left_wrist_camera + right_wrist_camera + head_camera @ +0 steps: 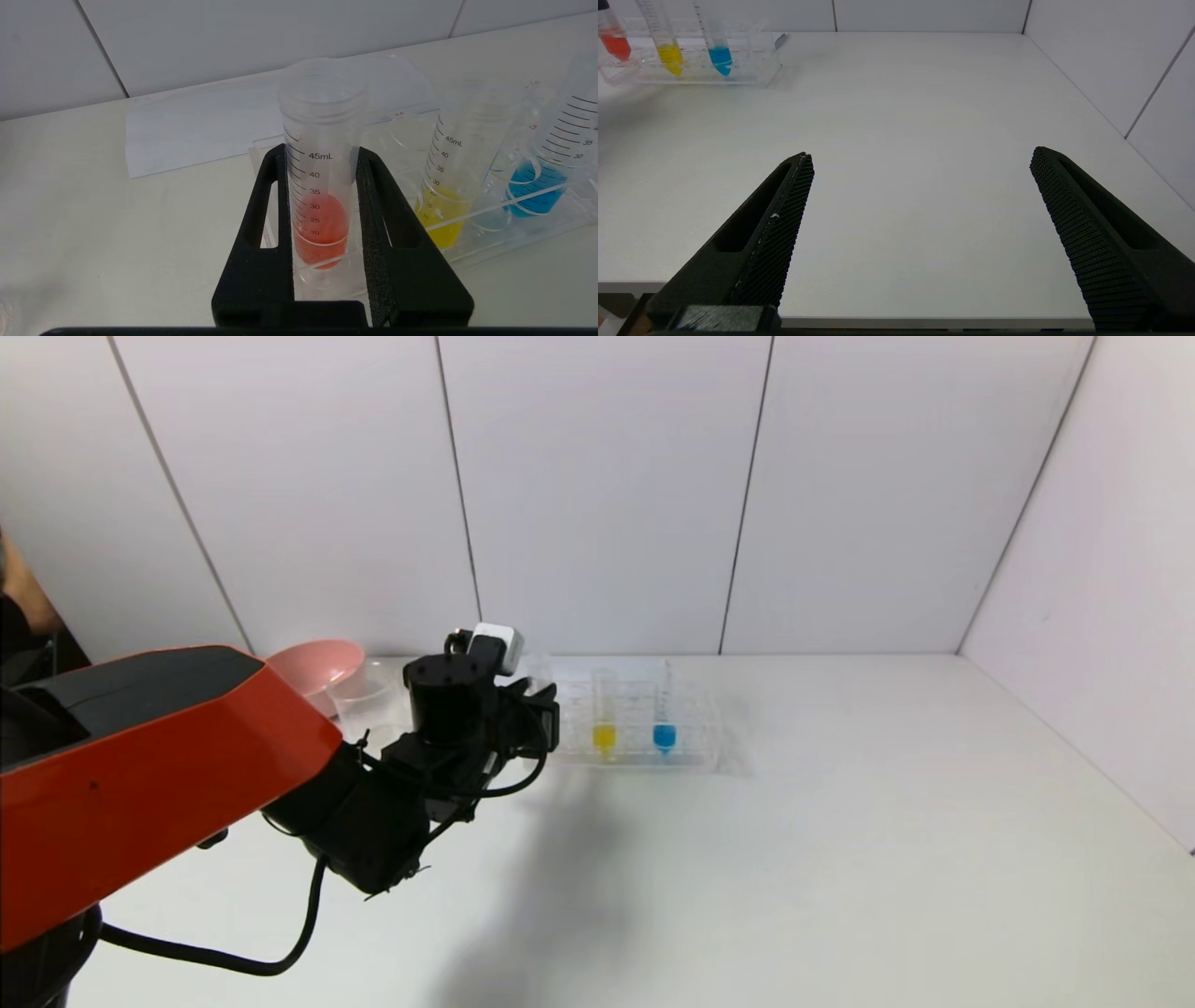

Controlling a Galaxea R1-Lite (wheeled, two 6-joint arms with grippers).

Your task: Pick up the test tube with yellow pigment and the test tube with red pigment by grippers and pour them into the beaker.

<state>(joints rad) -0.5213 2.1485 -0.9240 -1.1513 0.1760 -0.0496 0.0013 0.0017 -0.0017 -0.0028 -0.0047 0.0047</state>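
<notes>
Left gripper [322, 163] pinches the red tube [321, 186], which stands upright in the rack [514, 233] at its left end. Yellow tube [451, 186] just beside it, blue tube [556, 158] beyond; beaker [366, 698] left of the rack, by the pink bowl [317, 667]. Right gripper [920, 158] hangs spread wide over bare table [915, 116], well apart.

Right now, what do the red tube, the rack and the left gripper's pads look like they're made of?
Red tube: clear plastic, it seems, glossy, with black printed graduations and a threaded-looking rim. Rack: clear hard plastic, perhaps acrylic, with bright edges and see-through walls. Left gripper, shut on the red tube: matte black pads with a fine grainy texture, likely rubber or foam.
</notes>
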